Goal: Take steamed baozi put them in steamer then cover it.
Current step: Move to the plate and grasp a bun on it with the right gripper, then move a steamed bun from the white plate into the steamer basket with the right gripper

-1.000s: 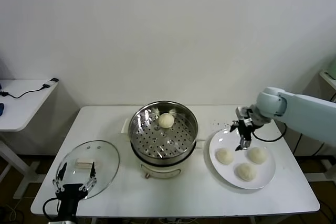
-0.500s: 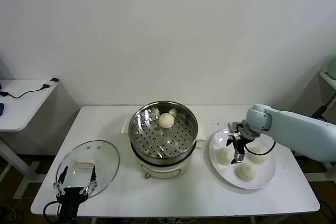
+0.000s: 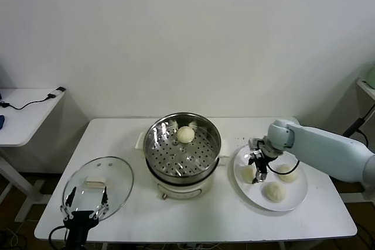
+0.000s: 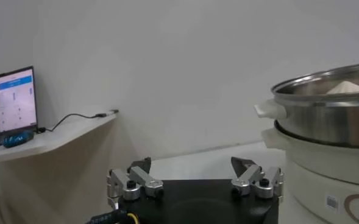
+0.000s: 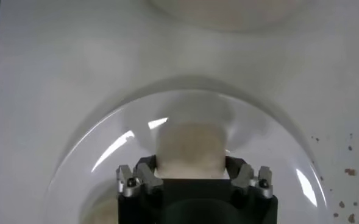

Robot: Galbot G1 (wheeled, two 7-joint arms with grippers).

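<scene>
Baozi count: 4. 1 [image 3: 186, 134] sits in the steamer [image 3: 182, 147], frame centre; 3 on the white plate [image 3: 296, 194], right of frame. Right tool [image 3: 254, 171] is down on the plate's leftmost baozi [image 3: 248, 172]. Right wrist view alone shows its fingers [image 5: 145, 172] closing on both sides of that baozi [image 5: 190, 148], not yet gripping it. Right arm reaches in from right edge, bent downward. Cover [image 3: 98, 187] lies on the surface [image 3: 211, 218], lower left. Left tool [image 3: 84, 202] hovers beside it, fingers spread wide, holding nothing.
</scene>
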